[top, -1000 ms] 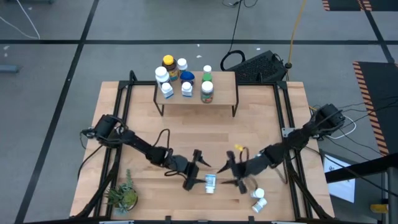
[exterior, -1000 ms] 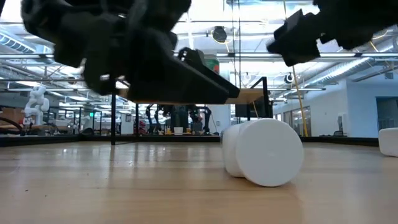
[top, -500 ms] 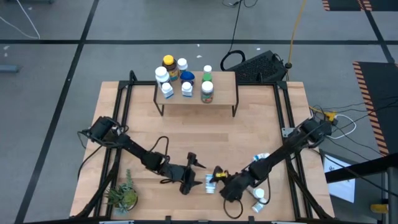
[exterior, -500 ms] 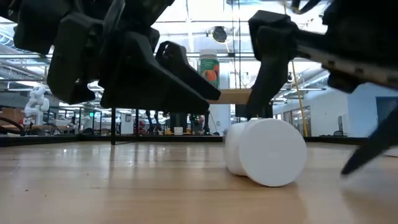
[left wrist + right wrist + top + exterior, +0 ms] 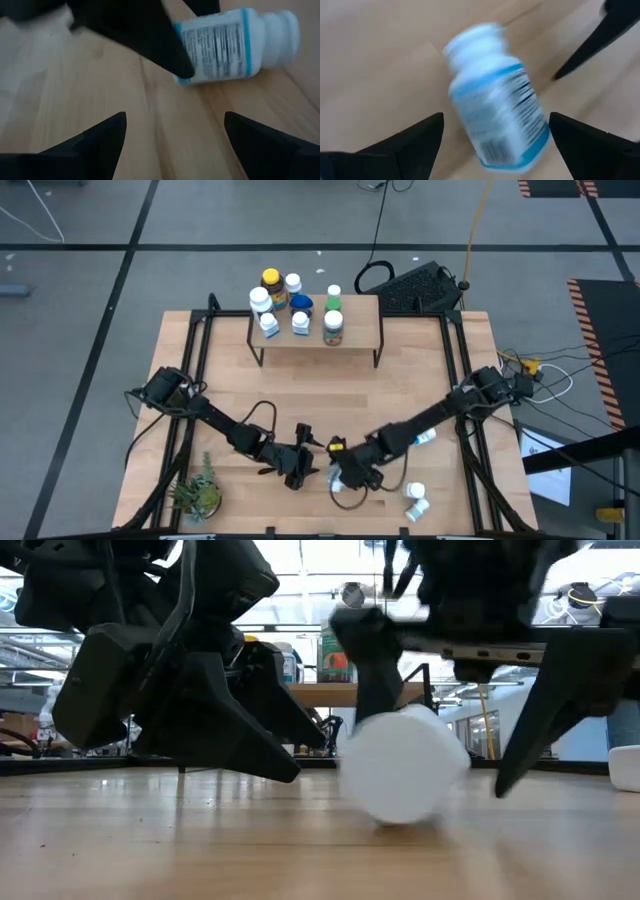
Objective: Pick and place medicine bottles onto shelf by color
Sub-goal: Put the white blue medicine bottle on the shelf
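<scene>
We are at the pick-up step: our right tool [image 5: 345, 478] hangs open over the white bottle [image 5: 338, 484] lying at the counter's [image 5: 420, 380] bottom middle, left tool [image 5: 303, 460] open beside it, and next we must squeeze it.

The high view looks straight down on the whole table [image 5: 420, 395]. The low view sits at tabletop level, facing the far shelf [image 5: 350, 693]. Both wrist views look closely down at one lying white blue-labelled bottle [image 5: 235, 45], shared with every view.
</scene>
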Controlling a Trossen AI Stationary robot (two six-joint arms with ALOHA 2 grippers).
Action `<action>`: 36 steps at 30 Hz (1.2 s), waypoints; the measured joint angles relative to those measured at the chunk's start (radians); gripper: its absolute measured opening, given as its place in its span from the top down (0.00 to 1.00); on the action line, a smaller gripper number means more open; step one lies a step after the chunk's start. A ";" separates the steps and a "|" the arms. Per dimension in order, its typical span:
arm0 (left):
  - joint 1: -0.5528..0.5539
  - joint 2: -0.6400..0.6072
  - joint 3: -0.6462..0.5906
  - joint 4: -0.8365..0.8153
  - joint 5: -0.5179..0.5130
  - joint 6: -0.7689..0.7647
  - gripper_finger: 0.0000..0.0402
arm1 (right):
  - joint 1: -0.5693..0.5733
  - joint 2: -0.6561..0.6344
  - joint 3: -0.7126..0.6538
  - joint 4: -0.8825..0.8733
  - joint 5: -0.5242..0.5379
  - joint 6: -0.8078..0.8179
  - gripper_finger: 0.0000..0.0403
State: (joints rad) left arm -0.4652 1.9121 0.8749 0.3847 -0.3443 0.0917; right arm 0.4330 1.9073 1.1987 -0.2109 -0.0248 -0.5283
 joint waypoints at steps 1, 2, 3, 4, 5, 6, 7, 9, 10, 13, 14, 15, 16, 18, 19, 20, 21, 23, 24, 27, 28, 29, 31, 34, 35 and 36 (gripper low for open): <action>0.000 0.000 0.000 0.001 0.000 0.000 0.15 | -0.015 0.000 -0.003 -0.004 -0.048 0.018 0.12; 0.000 0.000 0.000 0.000 0.000 0.000 0.15 | -0.025 0.001 -0.010 -0.002 -0.069 0.026 0.12; 0.000 0.000 0.000 0.000 0.000 0.001 0.15 | -0.033 0.002 -0.017 0.003 -0.080 0.026 0.13; 0.000 0.000 0.000 0.001 0.000 0.004 0.15 | -0.036 0.003 -0.020 0.006 -0.079 0.023 0.14; 0.000 0.000 0.000 0.005 0.000 0.005 0.15 | -0.039 0.003 -0.022 0.009 -0.079 0.019 0.16; 0.002 0.000 0.000 0.008 0.000 0.006 0.15 | -0.040 0.001 -0.025 0.013 -0.078 0.020 0.18; 0.004 0.000 0.000 0.009 0.000 0.006 0.15 | -0.041 0.000 -0.028 0.018 -0.079 0.034 0.21; 0.005 0.000 0.000 0.008 0.000 0.000 0.15 | -0.043 0.000 -0.042 0.060 -0.076 0.093 0.26; 0.006 0.000 0.000 0.009 0.000 -0.003 0.15 | -0.043 0.001 -0.054 0.094 -0.076 0.132 0.28; 0.006 0.000 0.000 0.008 0.000 -0.008 0.15 | -0.040 -0.001 -0.098 0.185 -0.080 0.221 0.36; 0.005 0.000 0.000 0.008 0.000 -0.008 0.15 | -0.037 -0.002 -0.111 0.201 -0.078 0.240 0.38; 0.005 0.000 0.000 0.009 0.000 -0.009 0.15 | -0.033 -0.003 -0.121 0.205 -0.078 0.258 0.41; 0.005 0.000 0.000 0.010 0.000 -0.010 0.15 | -0.030 -0.004 -0.134 0.208 -0.078 0.278 0.43; 0.006 0.000 0.000 0.012 0.000 -0.016 0.15 | -0.026 -0.005 -0.157 0.217 -0.077 0.340 0.46; 0.006 0.000 0.000 0.014 0.000 -0.017 0.15 | -0.026 -0.005 -0.169 0.206 -0.075 0.382 0.48; 0.006 0.000 0.000 0.017 0.000 -0.017 0.15 | -0.025 -0.006 -0.184 0.216 -0.066 0.430 0.49; 0.005 0.000 0.000 0.025 -0.001 -0.016 0.15 | -0.023 -0.010 -0.181 0.203 -0.059 0.479 0.50; 0.005 0.000 0.000 0.066 -0.021 -0.012 0.15 | -0.024 -0.020 -0.193 0.204 -0.056 0.545 0.54; 0.005 0.000 0.000 0.096 -0.028 -0.003 0.15 | -0.023 -0.029 -0.201 0.203 -0.056 0.561 0.56; 0.005 0.000 0.000 0.153 -0.035 0.047 0.15 | -0.019 -0.081 -0.241 0.201 -0.052 0.570 0.65; 0.005 0.000 0.000 0.161 -0.045 0.060 0.15 | -0.019 -0.104 -0.262 0.205 -0.052 0.570 0.68; 0.005 0.000 0.000 0.164 -0.056 0.067 0.15 | -0.019 -0.128 -0.281 0.215 -0.052 0.571 0.71; 0.004 0.000 0.000 0.164 -0.078 0.076 0.15 | -0.022 -0.196 -0.328 0.243 -0.051 0.586 0.76; 0.004 0.000 0.000 0.160 -0.086 0.081 0.15 | -0.028 -0.295 -0.409 0.328 -0.040 0.638 0.81; 0.004 0.000 0.000 0.160 -0.087 0.082 0.15 | -0.027 -0.324 -0.440 0.370 -0.022 0.659 0.82; 0.004 0.000 0.000 0.159 -0.087 0.082 0.15 | -0.027 -0.351 -0.473 0.419 -0.006 0.670 0.82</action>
State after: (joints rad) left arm -0.4614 1.9121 0.8745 0.5435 -0.4316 0.1734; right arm 0.4060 1.5564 0.7253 0.2086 -0.0313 0.1419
